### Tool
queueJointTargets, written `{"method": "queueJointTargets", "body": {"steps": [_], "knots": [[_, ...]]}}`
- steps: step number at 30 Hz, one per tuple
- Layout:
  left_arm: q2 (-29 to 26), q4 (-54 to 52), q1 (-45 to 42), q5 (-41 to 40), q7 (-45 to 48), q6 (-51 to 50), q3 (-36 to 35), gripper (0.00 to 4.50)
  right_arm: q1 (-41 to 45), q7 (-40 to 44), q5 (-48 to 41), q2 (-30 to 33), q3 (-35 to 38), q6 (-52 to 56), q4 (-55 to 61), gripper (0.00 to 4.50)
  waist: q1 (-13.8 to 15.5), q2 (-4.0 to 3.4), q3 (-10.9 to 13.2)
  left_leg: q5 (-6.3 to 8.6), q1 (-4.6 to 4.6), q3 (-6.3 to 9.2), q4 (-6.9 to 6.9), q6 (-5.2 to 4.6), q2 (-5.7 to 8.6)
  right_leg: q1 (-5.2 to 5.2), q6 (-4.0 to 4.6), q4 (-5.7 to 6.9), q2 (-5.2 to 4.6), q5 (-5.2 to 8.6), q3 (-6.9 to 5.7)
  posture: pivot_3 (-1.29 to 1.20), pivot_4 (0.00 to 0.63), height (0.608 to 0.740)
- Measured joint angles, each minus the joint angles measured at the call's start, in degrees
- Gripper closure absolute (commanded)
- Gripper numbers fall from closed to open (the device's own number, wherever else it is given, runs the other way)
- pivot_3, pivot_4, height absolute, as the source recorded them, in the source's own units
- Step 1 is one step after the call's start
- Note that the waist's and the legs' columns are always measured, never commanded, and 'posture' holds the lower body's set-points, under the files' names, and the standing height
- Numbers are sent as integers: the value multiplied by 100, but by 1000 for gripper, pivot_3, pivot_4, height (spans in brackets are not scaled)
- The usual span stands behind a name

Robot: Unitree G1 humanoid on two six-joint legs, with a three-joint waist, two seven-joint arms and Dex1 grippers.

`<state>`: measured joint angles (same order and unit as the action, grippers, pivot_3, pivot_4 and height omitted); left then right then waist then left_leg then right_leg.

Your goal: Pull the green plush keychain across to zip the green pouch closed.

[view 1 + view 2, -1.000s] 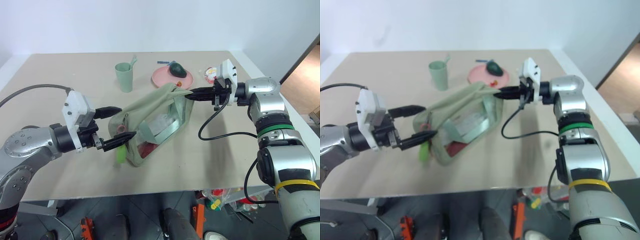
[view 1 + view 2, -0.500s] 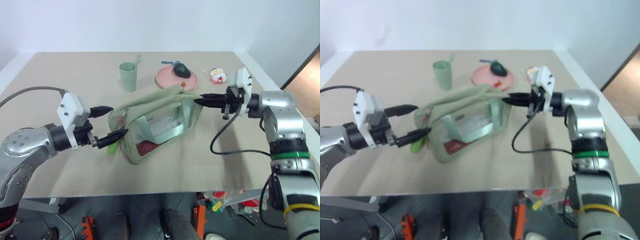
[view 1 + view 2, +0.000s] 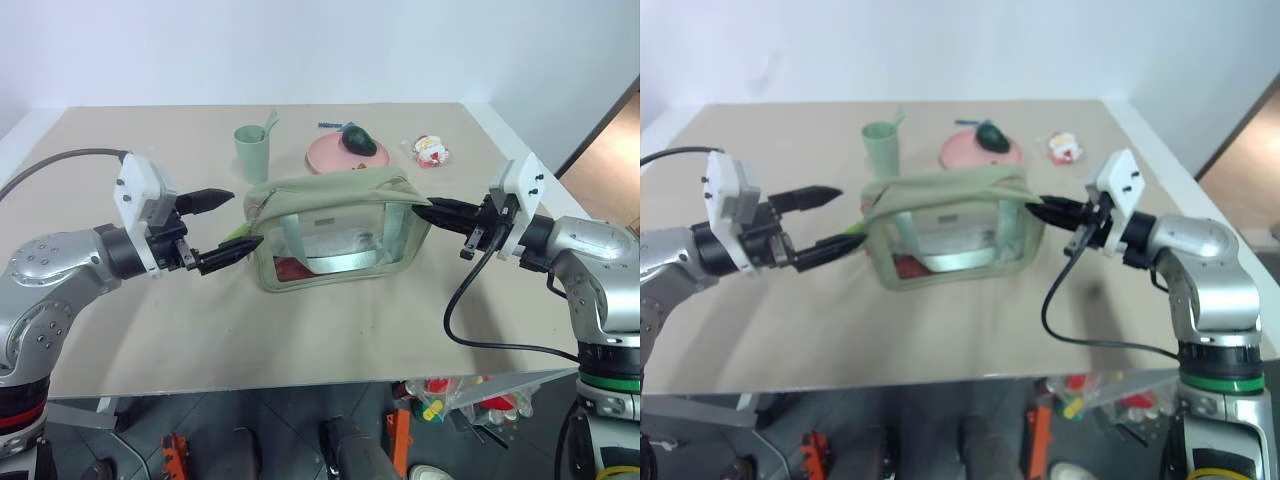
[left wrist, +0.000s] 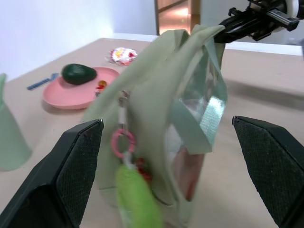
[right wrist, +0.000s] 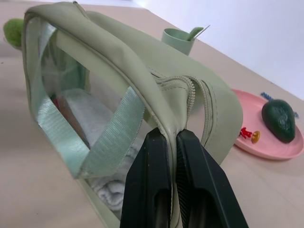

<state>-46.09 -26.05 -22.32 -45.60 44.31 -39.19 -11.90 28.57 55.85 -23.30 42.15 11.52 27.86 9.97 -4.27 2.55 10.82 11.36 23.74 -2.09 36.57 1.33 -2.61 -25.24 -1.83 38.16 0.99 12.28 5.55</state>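
On my right wrist camera the right gripper (image 5: 172, 142) has its two black fingers pressed tight together on the end seam of the green pouch (image 3: 340, 225), right where the zipper track runs out; the fabric is pinched between the pads, so I can't see the pad faces themselves. My left gripper (image 3: 232, 222) stands with its two fingers spread as wide as they go and nothing between them, level with the pouch's other end and just short of it. The green plush keychain (image 4: 135, 199) hangs from a pink ring (image 4: 123, 141) at that end, between and a little beyond the spread fingers, not touching either; it is blurred in the left wrist camera and cut off at the frame edge, and from the head camera I only catch a sliver of lime green behind the lower finger. The pouch sits upright on the bench (image 3: 150, 330), stretched toward the right gripper; through its clear panel I make out something white and something red, but not what they are. Behind it I count one pale green cup (image 3: 250, 152), one pink plate (image 3: 330, 155) with one dark avocado toy (image 3: 358, 140) on it, and one small red-and-white item (image 3: 430, 150) I can't identify
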Motion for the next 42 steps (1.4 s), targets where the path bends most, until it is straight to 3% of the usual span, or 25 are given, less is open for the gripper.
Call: {"method": "queueJointTargets", "body": {"steps": [10, 24, 32, 42], "knots": [[14, -3, 49, 158, 62, -3, 263, 0, -691, -591, -466, 77, 283, 685, 837, 4416, 0, 1, -1, 0, -1, 0, 2, -1, 0, 2, 0, 0, 1, 0, 1, 0, 150, 740], [250, -4, 279, 363, -131, 19, 281, 0, -1034, -705, -488, 0, 36, 371, 994, 4416, -42, 4, -2, 0, -25, -5, -1, -1, -6, 14, 5, 0, 9, -2, 10, 0, 150, 740], [258, -4, 378, 447, -131, 55, 281, 0, -1213, -570, -622, -66, -235, 369, 993, 1713, -48, 5, -3, -1, -37, -4, -2, -2, -9, 23, 33, 0, 15, 7, 13, 0, 150, 740], [315, -68, 472, 462, -143, 58, 282, 0, -1241, -698, -626, -75, -217, 361, 824, 1713, -32, 5, -3, -1, -35, -6, -2, -2, -7, 23, 32, -1, 13, 7, 15, 0, 150, 740]]}}
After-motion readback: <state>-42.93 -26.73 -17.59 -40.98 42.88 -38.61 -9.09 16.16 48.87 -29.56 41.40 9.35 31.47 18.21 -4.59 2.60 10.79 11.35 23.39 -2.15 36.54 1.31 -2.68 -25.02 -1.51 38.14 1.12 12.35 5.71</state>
